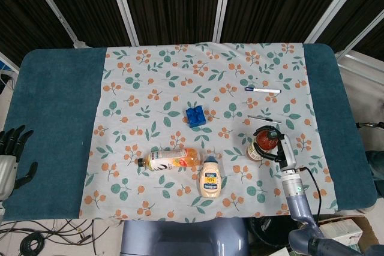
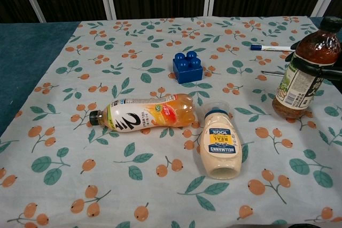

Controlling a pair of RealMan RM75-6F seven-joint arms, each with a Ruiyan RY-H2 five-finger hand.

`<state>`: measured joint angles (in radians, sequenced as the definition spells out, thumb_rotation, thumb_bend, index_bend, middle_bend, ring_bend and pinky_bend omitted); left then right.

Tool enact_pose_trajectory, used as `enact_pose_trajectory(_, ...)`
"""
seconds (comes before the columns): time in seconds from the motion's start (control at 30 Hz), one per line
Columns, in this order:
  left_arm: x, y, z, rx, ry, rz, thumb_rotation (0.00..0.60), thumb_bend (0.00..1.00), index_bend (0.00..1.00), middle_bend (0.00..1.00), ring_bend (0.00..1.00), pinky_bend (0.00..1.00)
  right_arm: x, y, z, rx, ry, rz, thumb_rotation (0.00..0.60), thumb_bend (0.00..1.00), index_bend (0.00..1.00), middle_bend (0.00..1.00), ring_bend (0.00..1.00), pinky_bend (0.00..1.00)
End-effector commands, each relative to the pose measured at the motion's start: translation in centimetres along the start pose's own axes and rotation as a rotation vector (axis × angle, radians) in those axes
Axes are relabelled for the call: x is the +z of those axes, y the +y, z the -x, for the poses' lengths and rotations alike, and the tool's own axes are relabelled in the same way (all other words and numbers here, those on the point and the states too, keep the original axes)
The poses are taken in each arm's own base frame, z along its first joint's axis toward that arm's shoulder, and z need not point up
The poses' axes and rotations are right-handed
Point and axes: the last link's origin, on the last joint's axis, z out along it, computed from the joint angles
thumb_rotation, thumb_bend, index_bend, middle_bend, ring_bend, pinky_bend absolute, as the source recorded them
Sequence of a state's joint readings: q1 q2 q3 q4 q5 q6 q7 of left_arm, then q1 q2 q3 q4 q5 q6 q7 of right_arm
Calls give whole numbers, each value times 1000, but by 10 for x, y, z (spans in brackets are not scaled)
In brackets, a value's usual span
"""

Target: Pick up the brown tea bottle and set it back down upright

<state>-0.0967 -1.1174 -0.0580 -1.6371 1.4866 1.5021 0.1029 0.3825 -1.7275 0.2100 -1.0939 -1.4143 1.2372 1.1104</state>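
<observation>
The brown tea bottle [image 2: 300, 78] stands on the floral cloth at the right, black cap up and leaning slightly; in the head view the bottle [image 1: 261, 143] shows from above. My right hand [image 1: 283, 150] reaches in from the right, and its dark fingers [image 2: 318, 68] wrap around the bottle's shoulder. The bottle's base looks to be touching the cloth. My left hand [image 1: 12, 155] hovers at the table's far left edge, fingers spread and holding nothing; the chest view does not show it.
An orange drink bottle [image 2: 144, 113] lies on its side at the centre, next to a mayonnaise bottle [image 2: 219, 145] lying flat. A blue brick [image 2: 187, 67] sits behind them. A pen [image 2: 270, 48] and a thin metal piece [image 1: 264, 119] lie behind the tea bottle.
</observation>
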Motion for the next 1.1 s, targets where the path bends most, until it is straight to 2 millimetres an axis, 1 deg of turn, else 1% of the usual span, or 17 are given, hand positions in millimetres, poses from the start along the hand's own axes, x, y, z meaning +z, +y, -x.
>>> enact_pose_trajectory(0.03,0,0,0,0,0,0,600,390,122,27,12,0,0,0,0,1,1,-1,600,470,437,463,529,607)
enact_pose_trajectory(1.1,-1,0,0,-2,1,0,600,391,122,27,11,0,1,-2,0,-1,2,-2,600,470,441,463,529,607)
